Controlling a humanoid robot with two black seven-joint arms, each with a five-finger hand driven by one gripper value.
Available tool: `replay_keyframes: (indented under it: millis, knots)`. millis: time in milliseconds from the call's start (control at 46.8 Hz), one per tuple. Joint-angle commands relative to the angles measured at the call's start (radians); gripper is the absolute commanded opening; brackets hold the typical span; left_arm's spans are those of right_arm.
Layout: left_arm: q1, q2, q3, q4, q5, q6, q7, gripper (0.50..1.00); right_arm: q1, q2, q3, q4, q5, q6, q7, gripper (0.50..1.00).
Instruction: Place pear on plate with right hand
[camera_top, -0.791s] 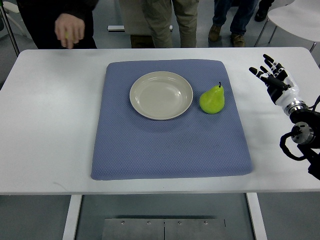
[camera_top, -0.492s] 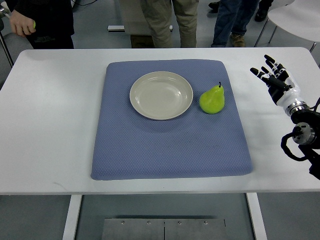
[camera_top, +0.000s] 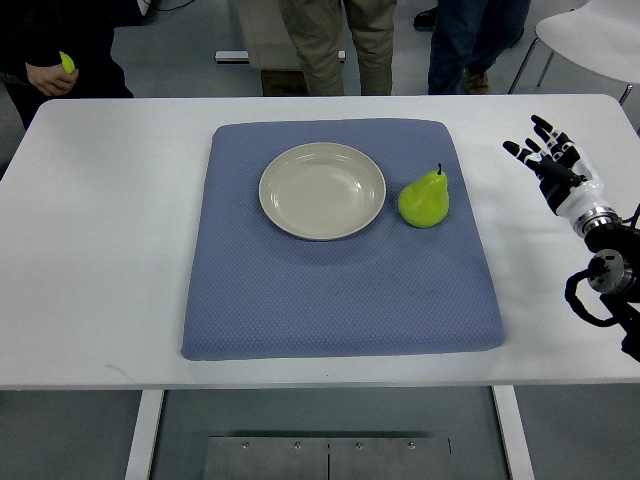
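Our right hand (camera_top: 553, 160) holds its fingers (camera_top: 541, 125) spread, empty, well apart from the pear (camera_top: 424, 199), which stands stem toward twelve o'clock, at three o'clock of the plate (camera_top: 322, 190).

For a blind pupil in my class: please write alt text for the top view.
A green pear sits on a blue mat, just right of an empty cream plate, on a white table. The robot's right hand, fingers spread, is at the table's right edge, holding nothing. People stand beyond the table.
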Motion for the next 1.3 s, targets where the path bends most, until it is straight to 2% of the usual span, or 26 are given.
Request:
replay_keyframes:
  millis: [0,620,877,1283]
  knots:
    - [0.0,0.0,0.0,0.0,0.0,0.0,0.0,1.0,0.0,-0.002,0.0,-0.001,0.0,0.001,0.0,1.0]
    - [0.0,0.0,0.0,0.0,0.0,0.0,0.0,1.0,0.006,0.004,-0.002,-0.001,-0.001,-0.001,0.002,1.0]
    - [0.0,0.0,0.0,0.0,0.0,0.0,0.0,1.0,0.008,0.008,0.0,-0.001,-0.001,-0.002,0.069,1.0]
    - [0.0,0.0,0.0,0.0,0.0,0.0,0.0,1.0,0.023,0.013,-0.018,0.003,-0.014,-0.001,0.063,1.0]
